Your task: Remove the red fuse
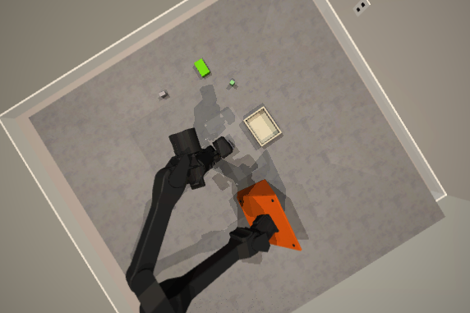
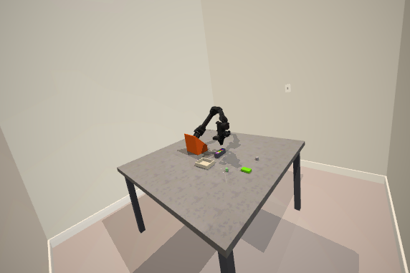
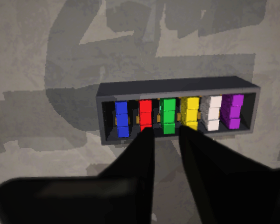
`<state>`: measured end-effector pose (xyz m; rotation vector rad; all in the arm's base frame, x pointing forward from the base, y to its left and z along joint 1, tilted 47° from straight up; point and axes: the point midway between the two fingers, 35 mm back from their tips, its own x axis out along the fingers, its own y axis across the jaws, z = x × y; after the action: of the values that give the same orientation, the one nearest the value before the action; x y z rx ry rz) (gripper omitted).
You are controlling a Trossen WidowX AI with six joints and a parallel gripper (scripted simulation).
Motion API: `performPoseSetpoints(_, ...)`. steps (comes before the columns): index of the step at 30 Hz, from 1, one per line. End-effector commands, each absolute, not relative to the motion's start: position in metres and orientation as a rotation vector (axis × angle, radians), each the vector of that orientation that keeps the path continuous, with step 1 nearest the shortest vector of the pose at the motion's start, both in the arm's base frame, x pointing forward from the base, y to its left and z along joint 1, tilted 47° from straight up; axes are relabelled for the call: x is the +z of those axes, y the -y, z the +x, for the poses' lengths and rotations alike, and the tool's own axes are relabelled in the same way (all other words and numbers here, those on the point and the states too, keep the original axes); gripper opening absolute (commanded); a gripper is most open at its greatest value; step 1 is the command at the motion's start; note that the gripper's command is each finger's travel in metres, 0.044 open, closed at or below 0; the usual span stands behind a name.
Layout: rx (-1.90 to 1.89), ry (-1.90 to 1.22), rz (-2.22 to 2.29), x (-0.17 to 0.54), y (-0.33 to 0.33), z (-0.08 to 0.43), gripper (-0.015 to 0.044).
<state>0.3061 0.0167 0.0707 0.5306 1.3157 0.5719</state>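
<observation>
blue fuse point(image 3: 121, 118): far left slot of the fuse block point(image 3: 176, 85), upright.
red fuse point(image 3: 145, 112): second slot, seated in the block just like its neighbours. My left fingertip point(image 3: 141, 155) overlaps its lower end in the wrist view, and I can't tell if it's actually touching.
my gripper point(image 3: 165, 134): hanging over the block's near edge, jaws drawn in to a slim gap with nothing between them.
green fuse point(image 3: 168, 116): third slot, showing right through that gap.
yellow fuse point(image 3: 190, 111): fourth slot, my right fingertip point(image 3: 201, 160) covers its bottom.
white fuse point(image 3: 211, 112): fifth slot.
purple fuse point(image 3: 233, 111): last slot.
tray point(image 1: 254, 132): on the table to the right of my wrist in the top view, no fuse in it.
</observation>
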Motion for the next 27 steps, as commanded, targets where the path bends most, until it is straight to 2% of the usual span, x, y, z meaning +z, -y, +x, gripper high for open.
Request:
performPoseSetpoints(1, 0.643, -1.323, 0.585, 0.06, -0.033, 0.298, 0.0068)
performPoseSetpoints(27, 0.643, -1.323, 0.585, 0.045, -0.044, 0.297, 0.0068)
